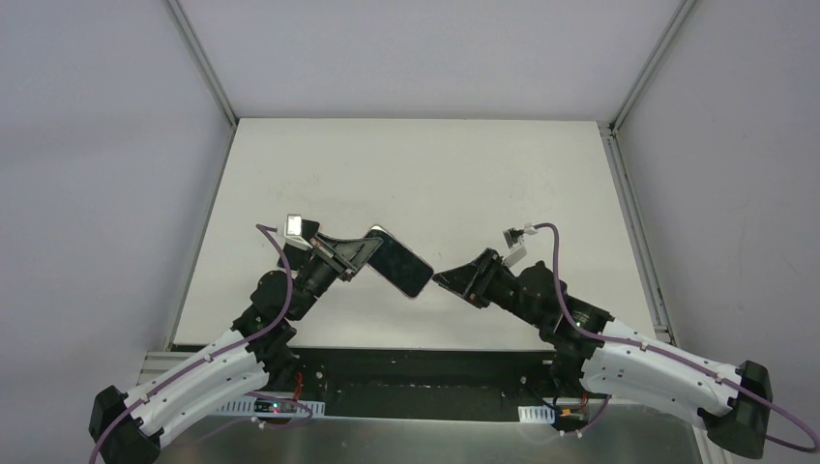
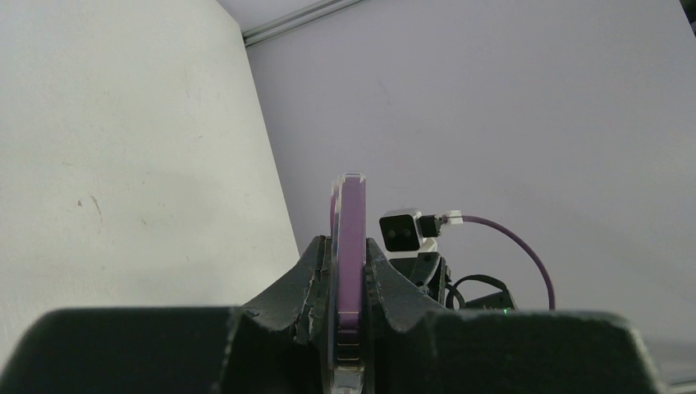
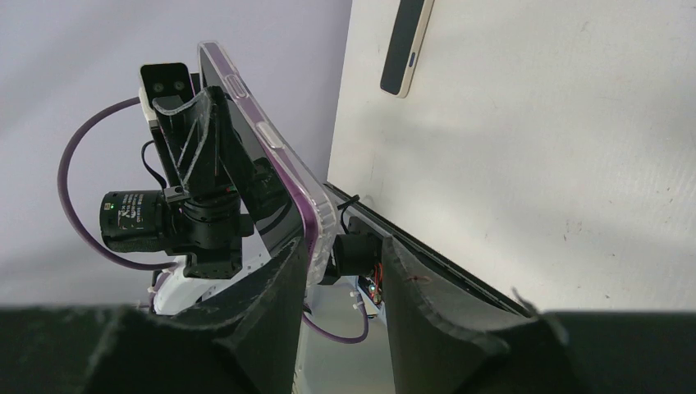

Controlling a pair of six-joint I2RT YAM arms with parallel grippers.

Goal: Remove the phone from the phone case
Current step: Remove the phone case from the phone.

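Observation:
The phone (image 1: 398, 263), dark-faced with a purple edge, sits in a clear case and is held off the table at mid-front. My left gripper (image 1: 366, 253) is shut on its left end. In the left wrist view the phone's purple edge (image 2: 350, 238) stands upright, clamped between the fingers (image 2: 312, 283) of that gripper (image 2: 350, 283). My right gripper (image 1: 447, 280) is open at the phone's lower right corner. In the right wrist view the cased corner (image 3: 316, 226) lies against the left finger (image 3: 279, 279) of that gripper (image 3: 341, 275), and the right finger stands apart from it.
The white table (image 1: 416, 174) is walled by grey panels with metal frame posts (image 1: 205, 68). A narrow dark bar with a pale edge (image 3: 406, 45) shows at the top of the right wrist view. The black front rail (image 1: 425, 362) runs between the arm bases.

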